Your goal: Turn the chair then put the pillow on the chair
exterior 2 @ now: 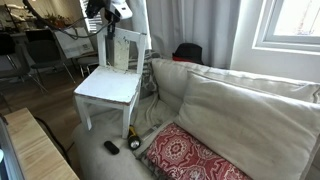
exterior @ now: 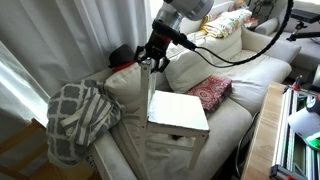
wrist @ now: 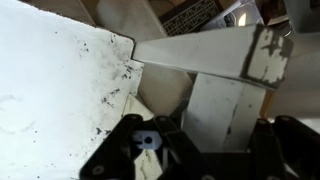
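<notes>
Small white chair [exterior 2: 108, 88], upright

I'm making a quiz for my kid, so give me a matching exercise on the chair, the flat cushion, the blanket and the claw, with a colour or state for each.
Things: 1 chair, 2 flat cushion, 3 blanket, 4 claw.
Matches: A grey and white, B gripping the chair's back, C white, D red patterned.
Pairs: 1-C, 2-D, 3-A, 4-B.
</notes>
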Motion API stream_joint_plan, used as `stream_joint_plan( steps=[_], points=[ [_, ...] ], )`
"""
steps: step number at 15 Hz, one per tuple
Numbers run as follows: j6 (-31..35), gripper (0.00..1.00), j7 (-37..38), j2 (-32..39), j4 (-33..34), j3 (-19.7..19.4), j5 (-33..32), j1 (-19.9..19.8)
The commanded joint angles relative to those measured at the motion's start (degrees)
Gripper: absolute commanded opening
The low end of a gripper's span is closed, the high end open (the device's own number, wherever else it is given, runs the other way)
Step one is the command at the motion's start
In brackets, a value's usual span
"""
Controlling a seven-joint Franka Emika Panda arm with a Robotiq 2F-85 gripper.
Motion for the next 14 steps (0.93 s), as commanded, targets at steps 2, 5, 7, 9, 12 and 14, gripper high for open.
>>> stream_joint_plan(
  steps=[2,5,7,9,12,14],
  points=[
    [-6.25,0.06,1.33,-8.52,0.39,-2.74,-1.37,2.06],
    [-7.66,0.06,0.99,-9.05,1.61,-3.36,-2.9,2.6],
    [-7.7,0.06,0.4,-8.64,2.61,-3.6,-5.27,2.97],
    [-7.19,0.06,1.03,-7.28,4.11,-4.0,-9.05,3.44],
    [-6.48,0.06,1.37,-5.67,6.46,-4.74,-13.99,3.56],
    [-5.95,0.06,1.53,-5.2,7.29,-5.28,-16.08,3.24]
  ],
)
